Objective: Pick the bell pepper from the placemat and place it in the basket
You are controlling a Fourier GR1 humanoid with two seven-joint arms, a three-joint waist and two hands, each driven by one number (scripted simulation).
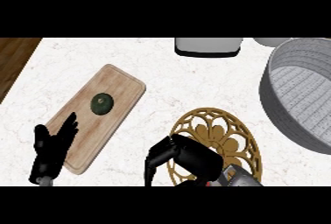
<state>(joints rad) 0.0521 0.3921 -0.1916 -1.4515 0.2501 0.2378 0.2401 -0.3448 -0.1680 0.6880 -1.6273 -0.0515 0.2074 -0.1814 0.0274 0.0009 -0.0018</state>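
Right hand (187, 155) above placemat (223, 133) (golden)

The single head view looks steeply down on the worktop (194, 83) from above its near edge, facing the far side, close enough that it nearly fills the view.

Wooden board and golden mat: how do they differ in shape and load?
The wooden board is a solid rectangle; the golden mat is round openwork. The board carries a dark green round item; the mat lies partly under the right hand. Both lie flat.
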